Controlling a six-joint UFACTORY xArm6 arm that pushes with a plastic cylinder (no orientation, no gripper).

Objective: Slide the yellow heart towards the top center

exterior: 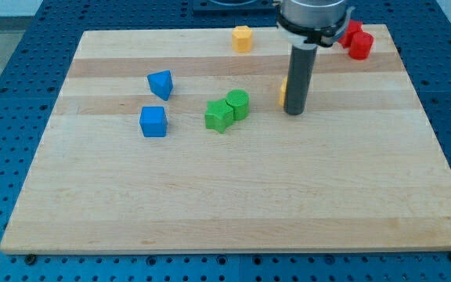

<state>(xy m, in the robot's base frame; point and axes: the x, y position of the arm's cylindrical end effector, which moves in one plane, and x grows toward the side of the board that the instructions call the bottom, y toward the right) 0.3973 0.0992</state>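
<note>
My tip [294, 113] rests on the board right of centre. A yellow block [283, 91] sits just behind the rod on its left side. It is mostly hidden, so I cannot make out its shape, and it seems to touch the rod. A second yellow block [243, 38], which looks blocky and angular, lies near the view's top centre, well up and left of the tip.
Two red blocks [357, 41] sit at the top right corner, partly behind the arm. A green star [219, 116] and a green cylinder [238, 103] touch each other left of the tip. A blue triangular block [160, 84] and a blue cube [153, 121] lie further left.
</note>
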